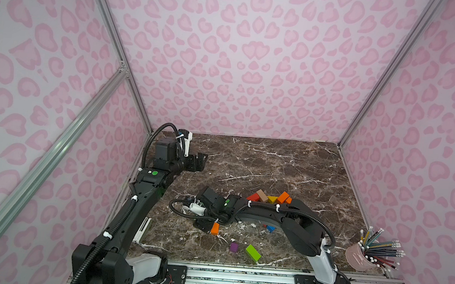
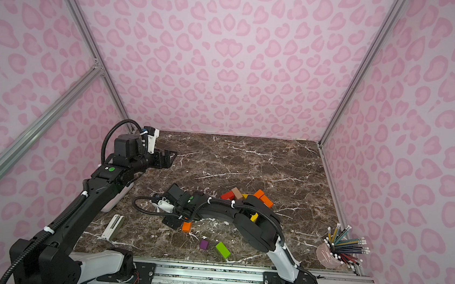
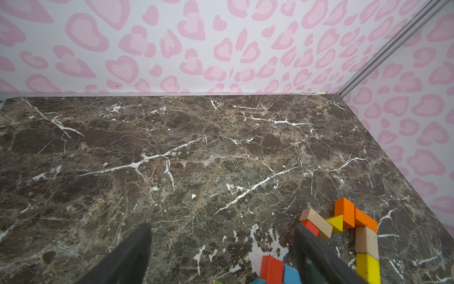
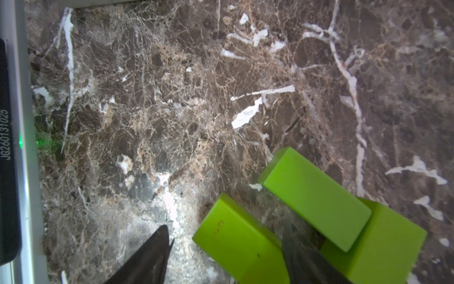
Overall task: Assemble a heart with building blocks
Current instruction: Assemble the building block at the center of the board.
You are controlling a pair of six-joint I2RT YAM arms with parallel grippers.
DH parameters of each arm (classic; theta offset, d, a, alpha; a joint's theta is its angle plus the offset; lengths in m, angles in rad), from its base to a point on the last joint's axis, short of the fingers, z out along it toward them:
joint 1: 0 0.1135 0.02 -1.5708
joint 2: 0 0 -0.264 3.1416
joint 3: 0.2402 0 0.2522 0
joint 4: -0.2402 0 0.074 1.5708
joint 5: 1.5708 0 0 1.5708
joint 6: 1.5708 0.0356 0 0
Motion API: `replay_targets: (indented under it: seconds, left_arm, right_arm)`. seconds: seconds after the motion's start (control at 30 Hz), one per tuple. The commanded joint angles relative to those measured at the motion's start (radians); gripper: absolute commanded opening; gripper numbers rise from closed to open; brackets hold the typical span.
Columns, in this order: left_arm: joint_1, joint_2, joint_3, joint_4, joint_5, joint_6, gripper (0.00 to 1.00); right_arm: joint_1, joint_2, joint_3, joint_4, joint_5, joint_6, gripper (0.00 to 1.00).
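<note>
Our right tool (image 4: 227, 230) is released. Its fingers (image 4: 149, 258) stand apart astride one green brick (image 4: 235, 243), and marble shows between that brick and one finger. Two more green bricks (image 4: 317, 196) lie together just past the other finger. In both top views this tool sits low at about 7 o'clock on the worktop (image 1: 289, 165), with an orange block (image 1: 215, 228) right beside it.

The chained building blocks (image 1: 262, 195), red, tan, yellow and orange, curve near the centre toward 3 o'clock, partly hidden under the right arm (image 1: 300, 233). A purple cube (image 1: 234, 247) and a lone green block (image 1: 253, 253) lie close to the front edge at 6 o'clock, and a blue block (image 1: 270, 228) lies between them and the chain.

Our left tool (image 1: 201, 161) hangs raised in the 10 o'clock corner, spread wide with nothing in it. From 11 to 2 o'clock we see open marble up to the far wall.

At 4 o'clock, hard by the right edge, a pink cup (image 1: 354, 257) holds a fan of pencils (image 1: 383, 244).
</note>
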Motion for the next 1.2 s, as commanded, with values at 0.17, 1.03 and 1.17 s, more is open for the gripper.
replay_targets:
  seconds: [0.17,1.03,1.17]
  left_arm:
    - [0.004,-0.006,-0.002,0.041,0.011,0.008,0.92]
    - [0.005,-0.014,-0.004,0.044,0.018,0.008,0.92]
    - [0.004,-0.015,-0.005,0.045,0.018,0.007,0.92]
  right_arm:
    - [0.001,-0.033,-0.041,-0.013,0.047,-0.012,0.71]
    - [0.094,-0.045,-0.061,-0.034,0.238,0.324,0.39]
    - [0.097,-0.051,-0.062,-0.048,0.251,0.401,0.38]
